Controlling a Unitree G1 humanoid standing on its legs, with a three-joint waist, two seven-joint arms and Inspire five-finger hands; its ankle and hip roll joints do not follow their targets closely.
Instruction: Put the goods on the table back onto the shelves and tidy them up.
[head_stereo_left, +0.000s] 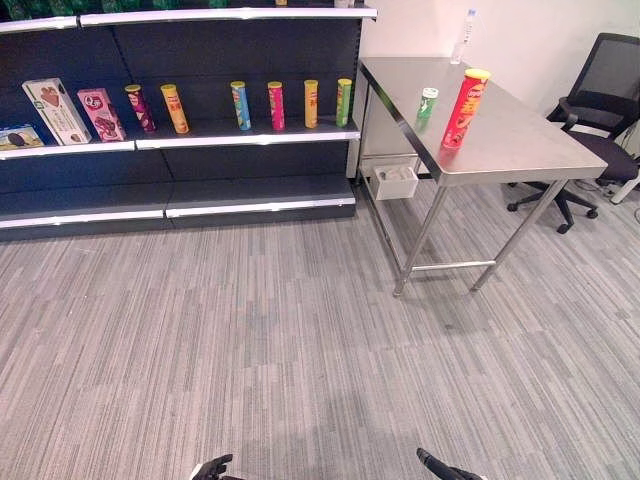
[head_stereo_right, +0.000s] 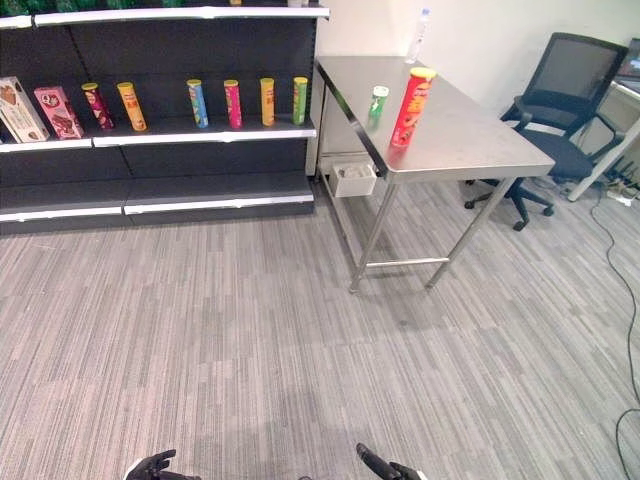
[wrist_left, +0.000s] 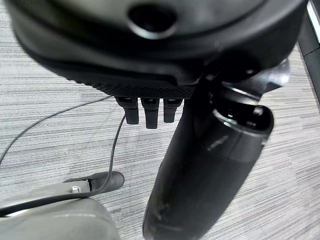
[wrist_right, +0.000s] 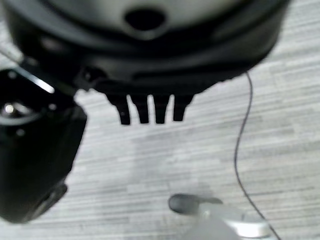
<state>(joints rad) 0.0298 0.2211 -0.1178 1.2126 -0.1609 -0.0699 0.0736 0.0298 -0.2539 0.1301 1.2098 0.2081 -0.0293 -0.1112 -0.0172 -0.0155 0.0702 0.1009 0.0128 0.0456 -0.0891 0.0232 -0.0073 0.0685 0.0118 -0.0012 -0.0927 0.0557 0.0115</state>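
I am standing well back from the tabletop (head_stereo_left: 520, 140), where a red can (head_stereo_left: 464, 108) and a small green can (head_stereo_left: 427, 103) are waiting; nothing is shelved (head_stereo_left: 250, 132) yet. Left robot hand (wrist_left: 150, 110) and right robot hand (wrist_right: 150, 107) are hanging relaxed, holding nothing.

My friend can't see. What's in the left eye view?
A tall red can and a small green can stand on a steel table, right of a dark shelf holding upright cans and boxes. Both hands hang low over grey floor.
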